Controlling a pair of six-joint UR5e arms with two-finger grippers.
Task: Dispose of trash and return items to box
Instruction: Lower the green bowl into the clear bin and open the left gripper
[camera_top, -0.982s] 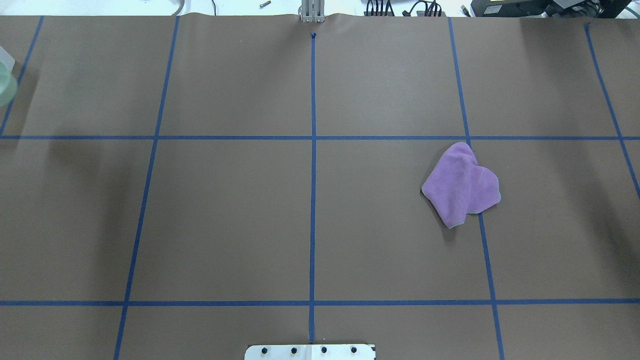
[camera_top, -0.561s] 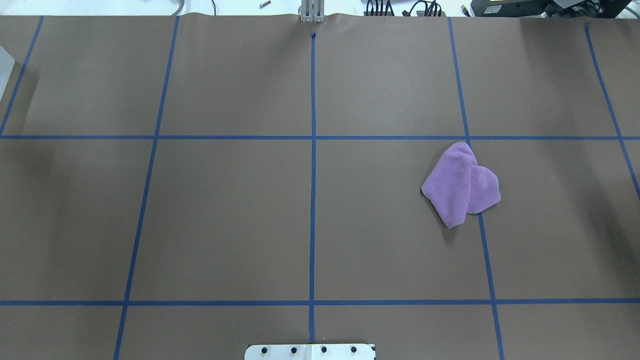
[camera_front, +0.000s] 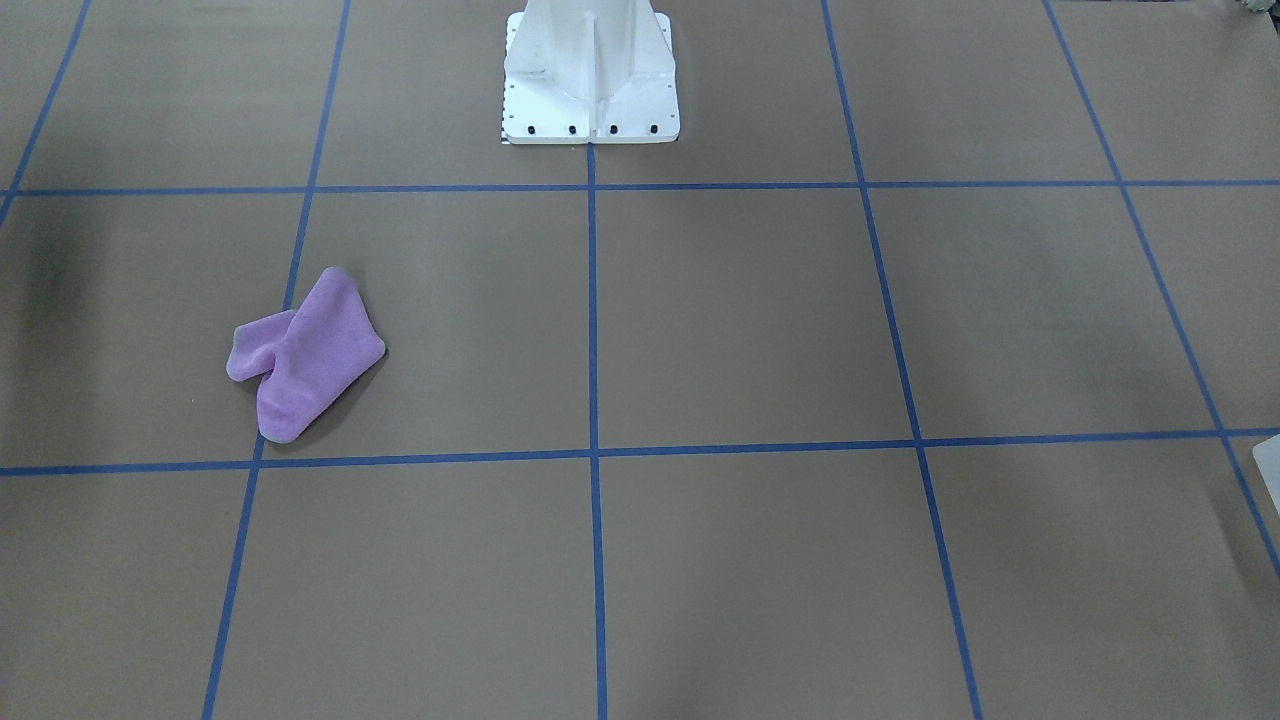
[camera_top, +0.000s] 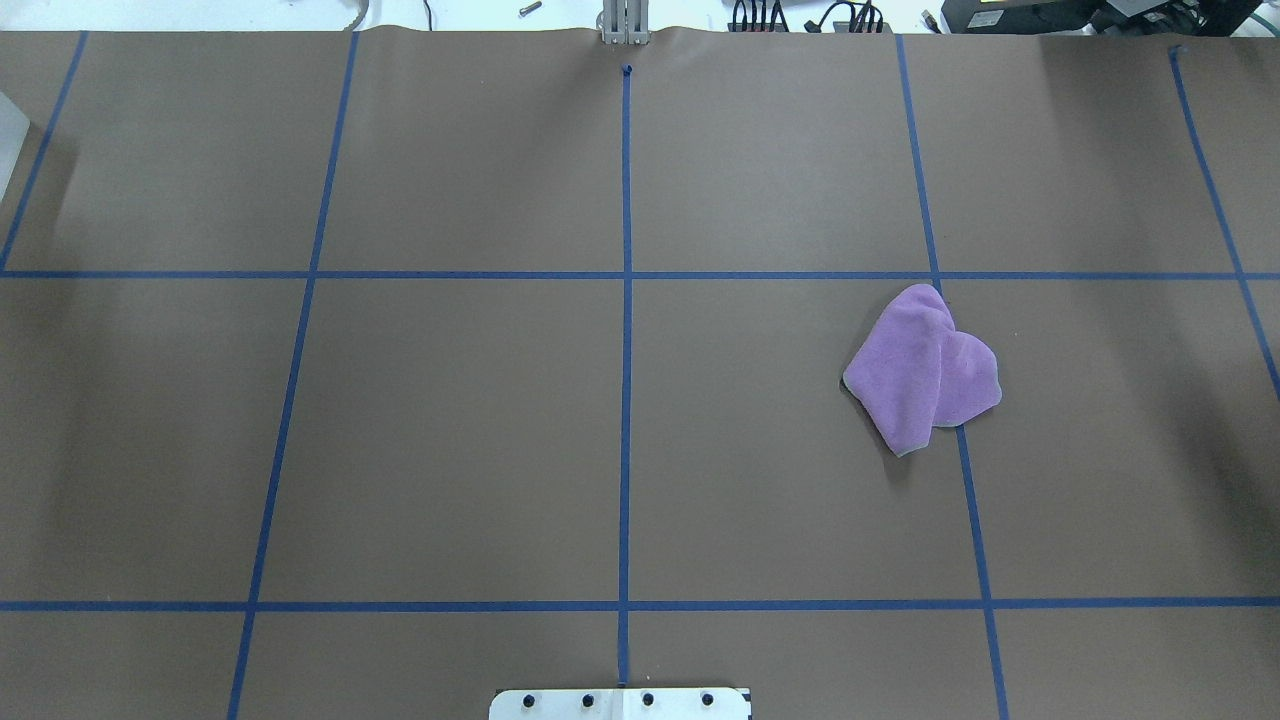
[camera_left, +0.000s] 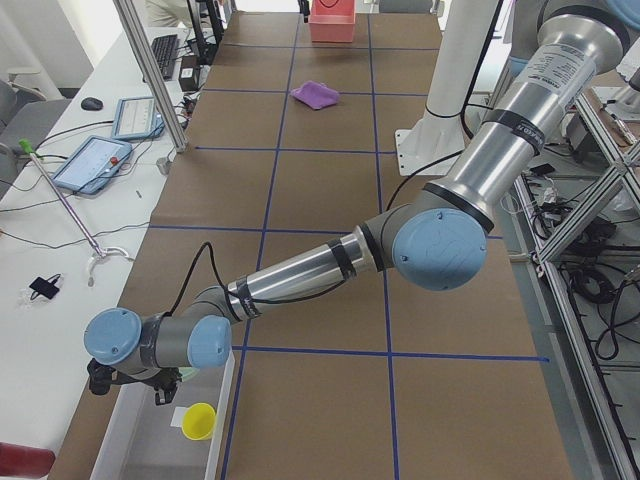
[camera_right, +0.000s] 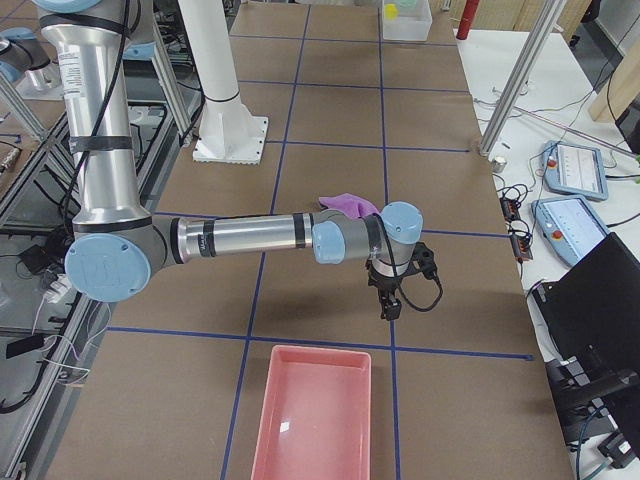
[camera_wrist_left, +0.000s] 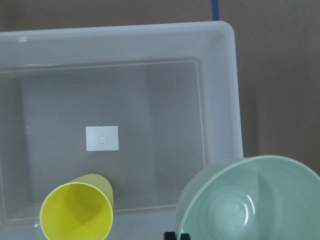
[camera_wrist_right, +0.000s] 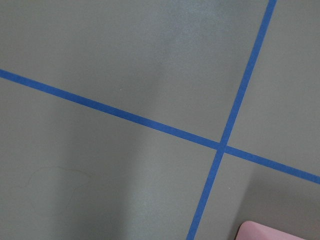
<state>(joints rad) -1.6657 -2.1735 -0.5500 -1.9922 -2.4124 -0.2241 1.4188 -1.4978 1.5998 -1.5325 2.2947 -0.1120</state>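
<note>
The box (camera_wrist_left: 220, 100) is a pale translucent tub. Only its corner shows in the overhead view (camera_top: 8, 140); it also shows in the exterior left view (camera_left: 125, 440). The yellow cup (camera_wrist_left: 77, 212) stands inside it, and shows in the exterior left view (camera_left: 200, 421). My left gripper (camera_wrist_left: 177, 235) is shut on the rim of the mint-green bowl (camera_wrist_left: 250, 200) and holds it over the box's near corner. My right gripper (camera_right: 392, 303) hangs low over the table near the pink tray; it is open.
A purple cloth (camera_top: 920, 370) lies right of centre on the brown table with its blue tape grid. A pink tray (camera_right: 310, 420) sits at the table's right end. The white robot base (camera_front: 590, 80) stands at the robot's edge of the table.
The green bowl showed at the overhead view's left edge one second ago and has since moved out of that view. The cloth has not moved.
</note>
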